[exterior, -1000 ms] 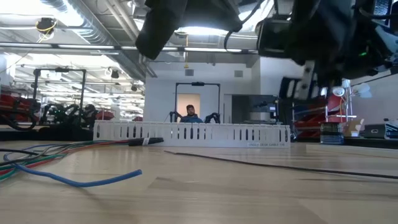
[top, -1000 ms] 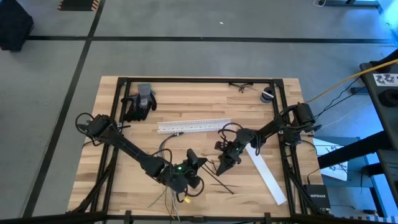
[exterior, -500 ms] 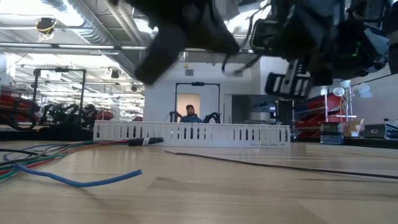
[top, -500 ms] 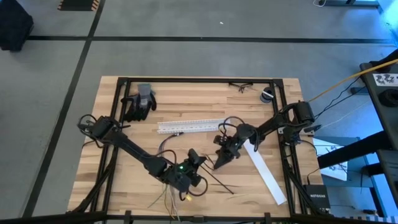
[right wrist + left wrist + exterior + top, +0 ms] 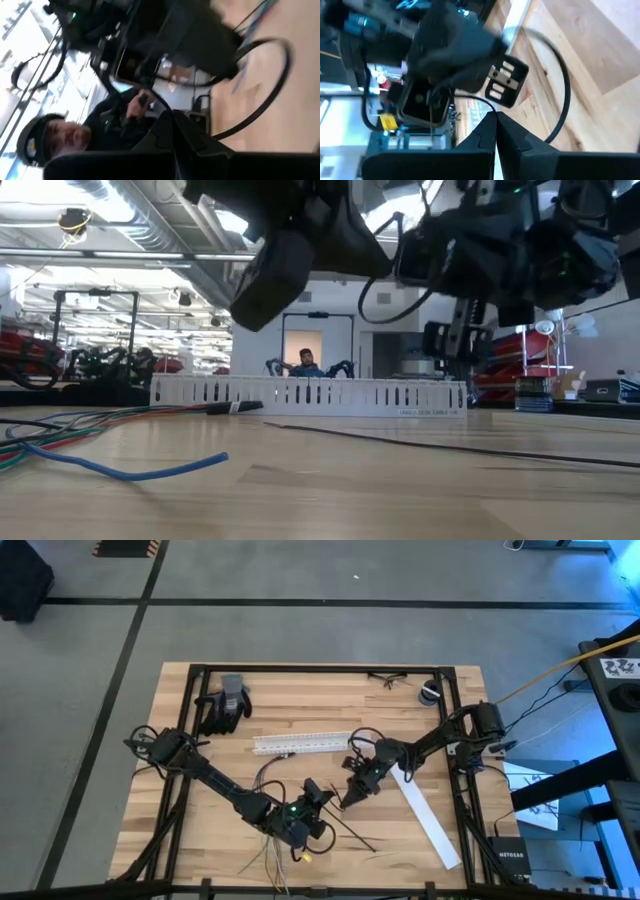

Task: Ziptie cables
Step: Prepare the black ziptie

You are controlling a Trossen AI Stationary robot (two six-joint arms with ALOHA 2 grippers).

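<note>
My two grippers meet above the table's near middle, both shut. In the high view my left gripper (image 5: 322, 792) comes in from the left and my right gripper (image 5: 345, 804) from the right. A thin black ziptie (image 5: 472, 102) runs between their tips. Two more zipties (image 5: 352, 830) lie flat on the wood under them, and one shows as a long black strip (image 5: 450, 445) in the low view. The cables (image 5: 275, 858) lie loose by the near edge. In the low view they lie flat on the wood (image 5: 70, 430), untouched. My left gripper pinches one end of the thin ziptie (image 5: 487, 110) at its fingertips (image 5: 490, 125), pointing slightly downward toward my right gripper. The strip is lifted clear of the table. My right gripper pinches the other end (image 5: 165, 106) at its fingertips (image 5: 170, 122), coming level from the table's right.
A white slotted channel (image 5: 310, 742) lies across the middle and a flat white strip (image 5: 430, 820) lies at the right. Dark gloves (image 5: 225, 705), glasses (image 5: 388, 678) and a small roll (image 5: 430, 692) lie toward the far edge. A person (image 5: 55, 135) shows beyond the table.
My left gripper has sunk a little toward the table. My right gripper has swung a little toward the left one, so the two tips stand closer. Both have stayed shut.
</note>
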